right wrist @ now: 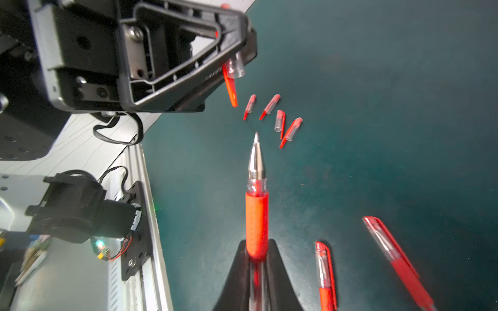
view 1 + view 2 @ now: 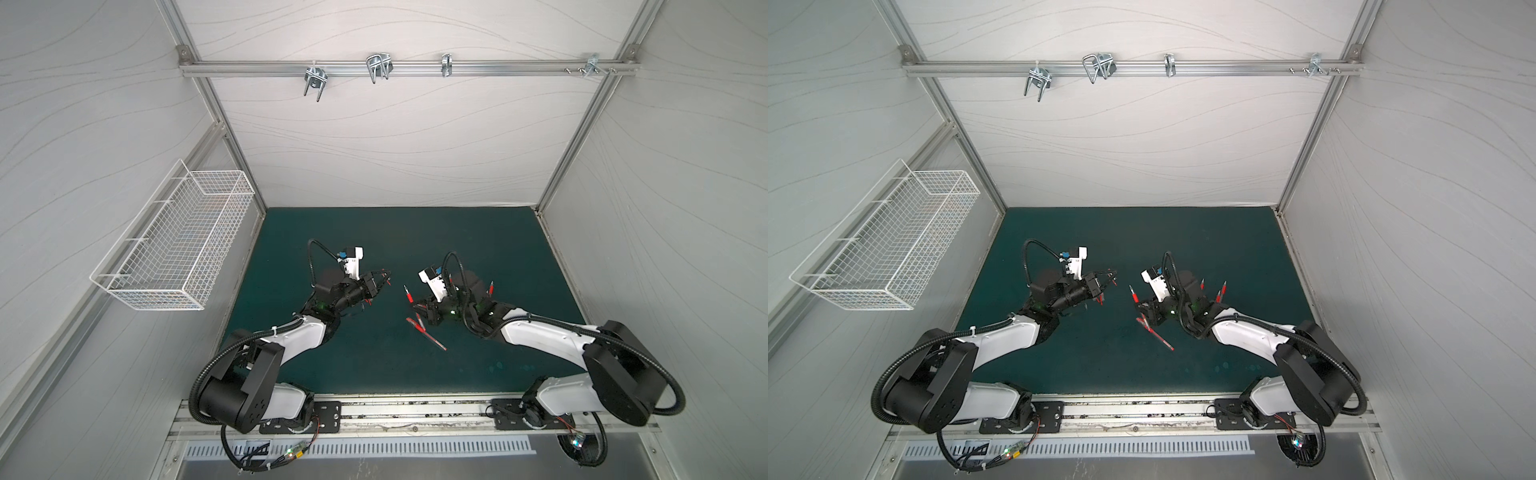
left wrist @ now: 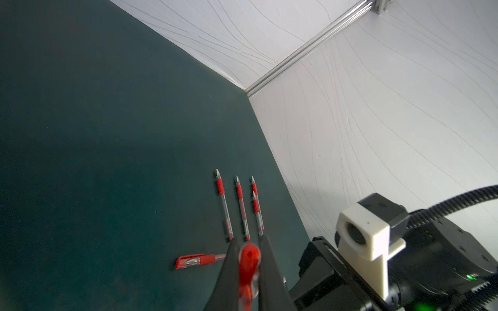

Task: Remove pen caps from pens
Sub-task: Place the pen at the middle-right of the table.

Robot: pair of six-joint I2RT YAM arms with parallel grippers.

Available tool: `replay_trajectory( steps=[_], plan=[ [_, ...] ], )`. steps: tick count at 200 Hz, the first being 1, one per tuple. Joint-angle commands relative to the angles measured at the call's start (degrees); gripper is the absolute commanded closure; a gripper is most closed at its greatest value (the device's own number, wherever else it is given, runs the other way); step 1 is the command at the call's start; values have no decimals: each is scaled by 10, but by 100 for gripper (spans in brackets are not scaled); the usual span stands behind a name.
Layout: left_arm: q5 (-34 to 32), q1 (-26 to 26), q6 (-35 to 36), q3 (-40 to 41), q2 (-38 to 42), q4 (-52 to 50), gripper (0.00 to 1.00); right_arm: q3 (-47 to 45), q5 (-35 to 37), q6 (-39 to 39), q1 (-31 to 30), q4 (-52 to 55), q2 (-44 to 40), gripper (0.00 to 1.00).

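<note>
The space is a small booth closed in by pale grey panels traced with thin wavy lines: a back wall (image 2: pixel 395 145), a left wall (image 2: pixel 83 124) and a right wall (image 2: pixel 685 208). Aluminium posts (image 2: pixel 218 124) run up the back corners, and a metal rail (image 2: pixel 498 68) crosses the back wall between them, carrying several bare metal hooks (image 2: pixel 316 79). A white wire basket (image 2: pixel 174 245) hangs on the left wall. The floor of the booth is a dark green mat (image 2: pixel 395 232), bordered at the near edge by a metal track (image 2: pixel 415 411) and a pale slotted strip (image 2: pixel 374 449). The light is soft and even.
</note>
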State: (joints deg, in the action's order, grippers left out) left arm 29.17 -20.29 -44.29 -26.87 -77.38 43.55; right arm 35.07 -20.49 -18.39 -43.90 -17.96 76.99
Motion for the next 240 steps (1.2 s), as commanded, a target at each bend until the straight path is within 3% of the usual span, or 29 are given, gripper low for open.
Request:
replay_trajectory(
  steps=[1, 79, 140, 197, 240],
  plan=[
    [-47, 2, 21, -13, 18, -39, 100, -15, 56, 9, 1, -5, -34, 100],
    [-110, 2, 35, -40, 15, -147, 100, -54, 222, -11, 34, 36, -126, 100],
    [-164, 2, 57, -64, 0, -227, 100, -78, 295, -27, 111, 75, -178, 100],
    [-166, 2, 70, -84, -46, -242, 100, -97, 384, -64, 196, 121, -210, 100],
    [-173, 4, 80, -123, -101, -283, 100, -92, 362, -111, 269, 157, -178, 100]
  ],
)
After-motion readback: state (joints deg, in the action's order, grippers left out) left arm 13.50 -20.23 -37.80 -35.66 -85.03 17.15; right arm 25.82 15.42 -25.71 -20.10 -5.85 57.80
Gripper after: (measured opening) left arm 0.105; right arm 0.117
